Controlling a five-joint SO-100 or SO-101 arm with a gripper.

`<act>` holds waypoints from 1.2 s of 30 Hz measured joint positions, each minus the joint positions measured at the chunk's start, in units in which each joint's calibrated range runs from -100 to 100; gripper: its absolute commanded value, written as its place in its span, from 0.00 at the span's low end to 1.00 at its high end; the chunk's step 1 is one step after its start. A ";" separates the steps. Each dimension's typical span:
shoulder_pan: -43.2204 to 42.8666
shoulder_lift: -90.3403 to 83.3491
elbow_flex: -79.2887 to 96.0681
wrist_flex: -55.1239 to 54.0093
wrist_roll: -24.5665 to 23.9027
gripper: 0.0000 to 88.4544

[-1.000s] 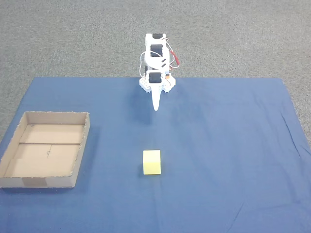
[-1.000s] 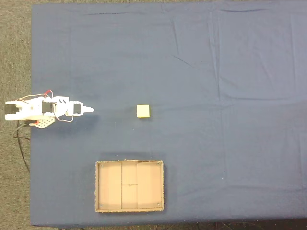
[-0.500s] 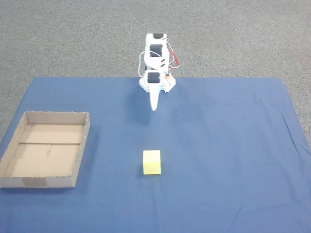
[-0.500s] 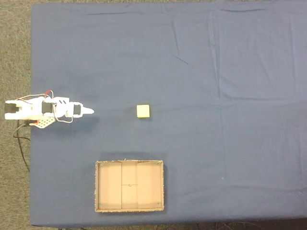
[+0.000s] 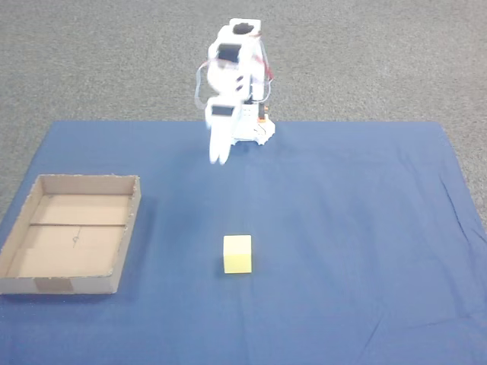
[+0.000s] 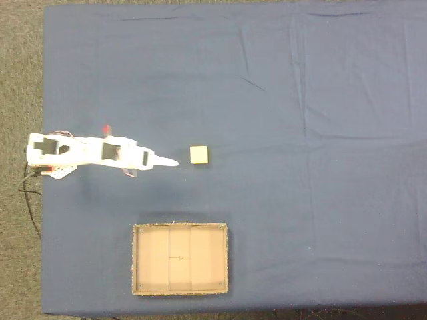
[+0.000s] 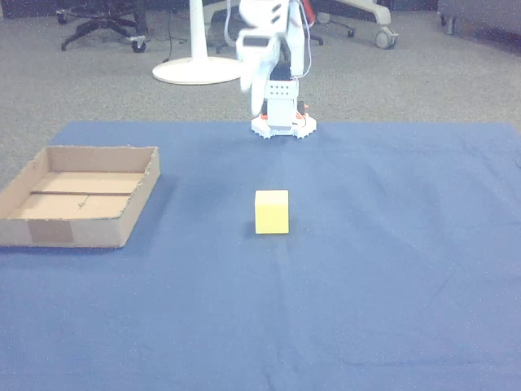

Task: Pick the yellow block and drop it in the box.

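From my seat, the big change from half a second back is the arm: it was folded low over its base with the tip just past it, and now it has lifted and stretched out. In a fixed view from above, the gripper point(image 6: 175, 162) has run out toward 3 o'clock and its tip sits just beside the yellow block point(image 6: 199, 155), not touching it. In a fixed view from the front, the gripper point(image 5: 218, 159) hangs raised above the blue cloth point(image 5: 365, 228), swung a little toward 9 o'clock from the base, blurred by motion. The fingers read as one narrow white point in every view, so I cannot tell whether the claw is parted or closed; it carries nothing.

The yellow block point(image 5: 237, 254) has not moved: it rests on the cloth near the middle. The cardboard box point(image 5: 125, 251) lies well apart at its 9 o'clock, also unmoved.
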 measured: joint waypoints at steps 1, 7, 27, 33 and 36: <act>0.25 3.92 -2.84 0.08 0.63 0.56; -1.72 28.22 -23.28 0.31 4.10 0.56; -4.83 60.02 -51.53 -1.72 6.79 0.37; -4.99 60.70 -53.31 -1.72 6.89 0.27; -4.58 60.61 -54.38 -1.33 6.74 0.25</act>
